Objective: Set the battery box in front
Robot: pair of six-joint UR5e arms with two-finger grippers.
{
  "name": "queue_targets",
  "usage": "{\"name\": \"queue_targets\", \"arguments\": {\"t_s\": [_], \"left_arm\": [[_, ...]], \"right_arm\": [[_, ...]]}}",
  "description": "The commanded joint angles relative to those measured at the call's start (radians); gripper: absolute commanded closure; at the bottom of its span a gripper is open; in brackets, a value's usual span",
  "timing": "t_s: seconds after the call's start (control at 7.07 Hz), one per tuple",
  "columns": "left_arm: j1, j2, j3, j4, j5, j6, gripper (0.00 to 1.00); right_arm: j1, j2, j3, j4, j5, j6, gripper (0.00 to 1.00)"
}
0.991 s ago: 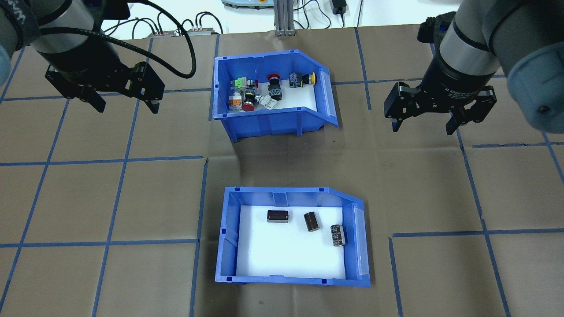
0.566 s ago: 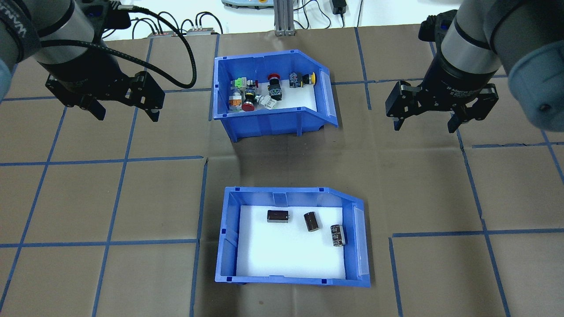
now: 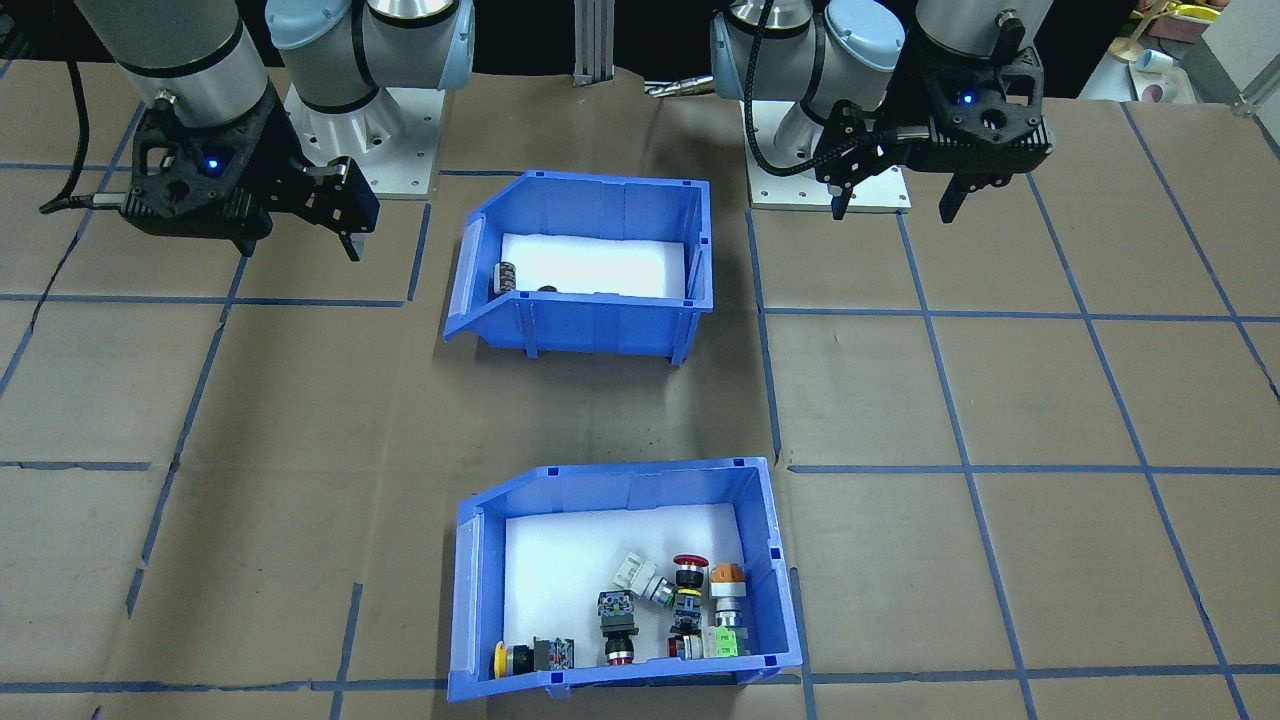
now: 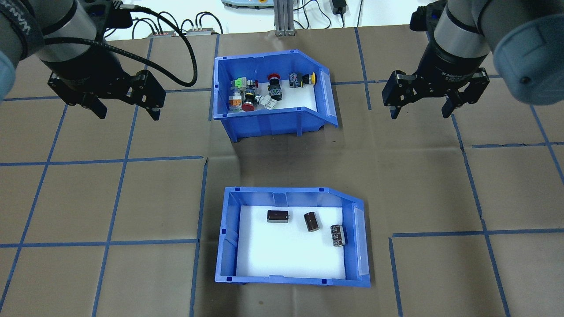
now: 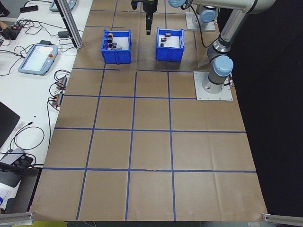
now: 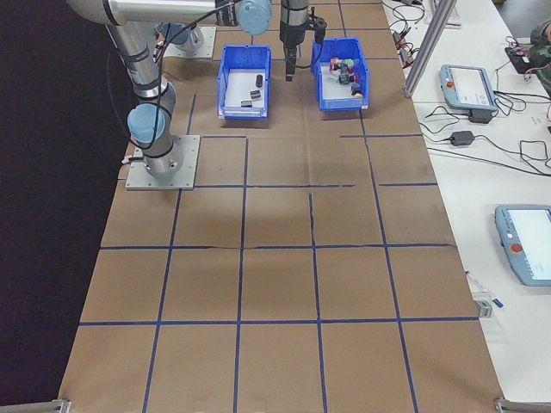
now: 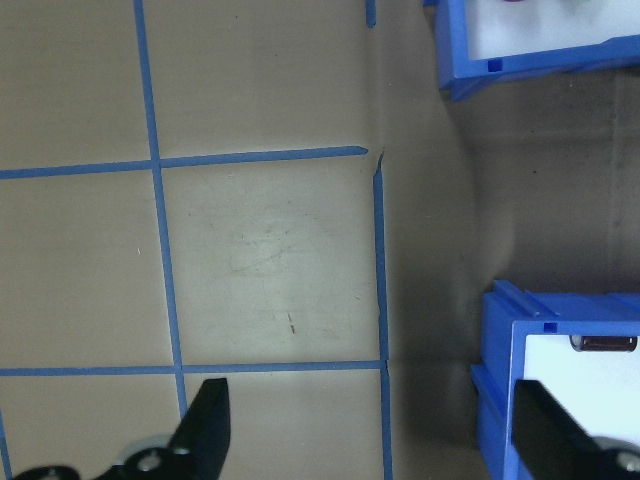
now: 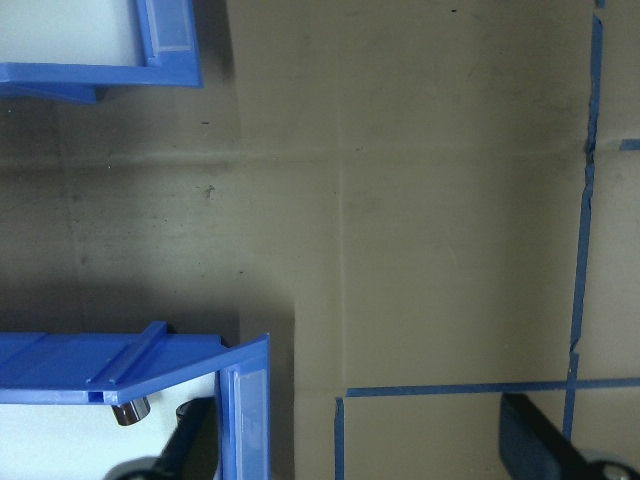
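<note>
While sitting flat on the paper at lower centre of the overhead view, the battery box is holding three black batteries on its white liner. Above it, upper centre, the switch bin is resting. Left gripper is hovering upper left, fingers spread, gripping nothing. Right gripper is hovering upper right, fingers likewise spread.

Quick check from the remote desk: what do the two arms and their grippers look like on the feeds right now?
Both arms are silver-grey tubes with pale blue joint caps. The left gripper and right gripper are black, two-fingered, on black wrist housings, each showing a small blue light in the front-facing view. A black cable loops off the left wrist; the right wrist carries small white lettering.
</note>
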Motion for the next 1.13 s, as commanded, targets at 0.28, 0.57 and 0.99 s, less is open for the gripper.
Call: {"name": "queue_targets", "arguments": {"t_s": [0.28,0.57,0.99], "left_arm": [[0.008,-0.055,-0.012,0.078,0.002,-0.007,0.01],[-0.021,-0.045,-0.070,0.091,-0.051,-0.177,0.01],[-0.200,0.070,-0.235,0.117,-0.053,-0.900,0.02]], "right_arm": [[0.034,0.168,-0.144,-0.011,0.007,-0.441,0.00],[0.092,0.249,-0.217,-0.051,0.005,-0.741,0.00],[0.216,0.360,-0.298,-0.073,-0.007,-1.090,0.00]]}}
